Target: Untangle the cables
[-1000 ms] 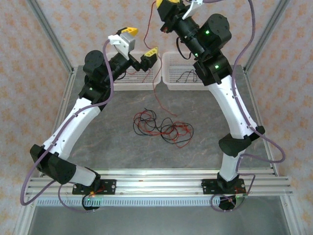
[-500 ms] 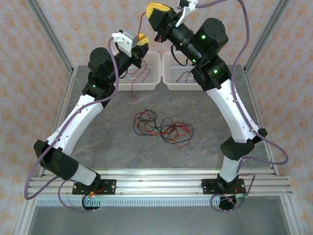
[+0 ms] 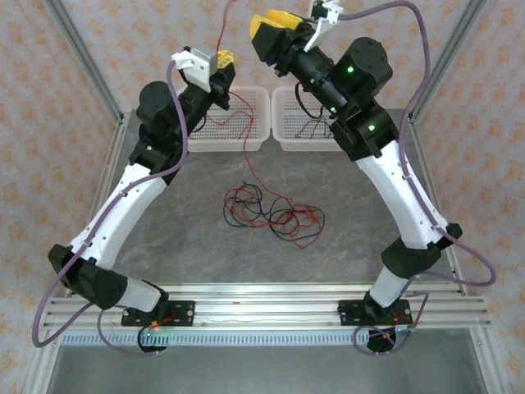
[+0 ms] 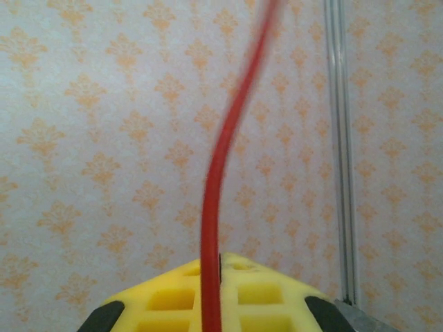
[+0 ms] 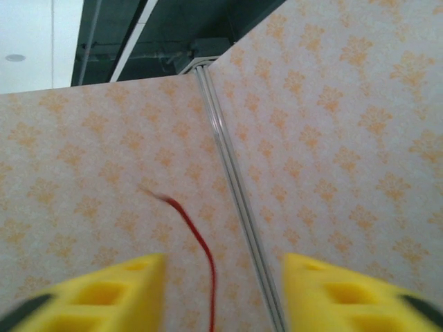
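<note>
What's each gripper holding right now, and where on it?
Left gripper pinches one red cable partway along, a free stretch rising above it. Right gripper is open, holding nothing.

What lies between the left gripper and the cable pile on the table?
In the top view, one red cable runs from the left gripper, over the left basket, down to the pile.

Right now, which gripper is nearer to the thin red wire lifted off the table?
Left. The left gripper is shut on the thin red wire; the right gripper is open, the wire passing ahead between its fingers without touching them.
</note>
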Available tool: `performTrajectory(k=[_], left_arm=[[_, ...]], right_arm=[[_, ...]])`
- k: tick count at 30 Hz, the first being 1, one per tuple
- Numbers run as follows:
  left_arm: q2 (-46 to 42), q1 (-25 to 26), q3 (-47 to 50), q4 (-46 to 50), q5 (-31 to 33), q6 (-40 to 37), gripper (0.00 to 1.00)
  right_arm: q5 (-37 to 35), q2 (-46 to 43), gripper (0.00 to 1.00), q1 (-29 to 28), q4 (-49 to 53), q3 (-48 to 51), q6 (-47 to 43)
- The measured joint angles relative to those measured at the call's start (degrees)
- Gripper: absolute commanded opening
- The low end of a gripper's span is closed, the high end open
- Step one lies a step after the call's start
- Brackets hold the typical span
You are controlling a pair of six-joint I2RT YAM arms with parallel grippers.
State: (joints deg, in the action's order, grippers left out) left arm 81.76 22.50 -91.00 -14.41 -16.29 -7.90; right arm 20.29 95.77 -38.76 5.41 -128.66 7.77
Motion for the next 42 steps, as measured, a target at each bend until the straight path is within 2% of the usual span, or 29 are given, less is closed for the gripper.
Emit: performTrajectory(k=[1,2,8,12,15,19,25,31,36,42], left_arm=[[0.0,0.0,-0.5,0.1,0.7,0.1,0.00],[0.0,0.0,-1.1,0.2,1.7,0.1,0.00],[0.9,0.0,-4.9,-1.4,6.6,-0.3,0.00],[3.1,0.0,-6.1,-6.1,10.4,-2.0,0.00],[5.7,0.0,-6.4,-11.1,13.4,-3.7,0.00],[9.2,0.0,-7.2,-17.0,16.8,-6.2,0.00],[15.4,0.0,-14.5,-22.1,19.8,-9.3,0.00],[20.9,0.0,-24.2,-26.4,20.3,-11.8,0.00],[28.9,-0.7,-34.5,-29.4,20.4,-13.7,0.00],[38.8,-4.3,-36.9,-35.6,20.7,-12.6,0.00]], right_arm=[[-0.6,-1.2,0.95,0.0,0.2,1.7,0.0],[-1.2,-2.7,1.00,0.0,0.2,3.9,0.0],[-6.2,-17.4,1.00,-0.1,-1.3,24.8,0.6],[-9.8,-28.7,1.00,-0.1,-3.0,38.7,1.5],[-12.2,-35.5,1.00,-0.1,-4.2,45.6,2.3],[-14.6,-40.9,1.00,-0.1,-4.9,50.1,3.2],[-18.4,-43.2,1.00,-0.1,-4.9,53.6,3.2],[-22.8,-44.3,1.00,-0.1,-3.6,57.4,2.7],[-26.8,-45.9,1.00,-0.1,-3.2,60.1,1.2],[-30.5,-46.6,1.00,0.0,-4.2,64.4,-1.2]])
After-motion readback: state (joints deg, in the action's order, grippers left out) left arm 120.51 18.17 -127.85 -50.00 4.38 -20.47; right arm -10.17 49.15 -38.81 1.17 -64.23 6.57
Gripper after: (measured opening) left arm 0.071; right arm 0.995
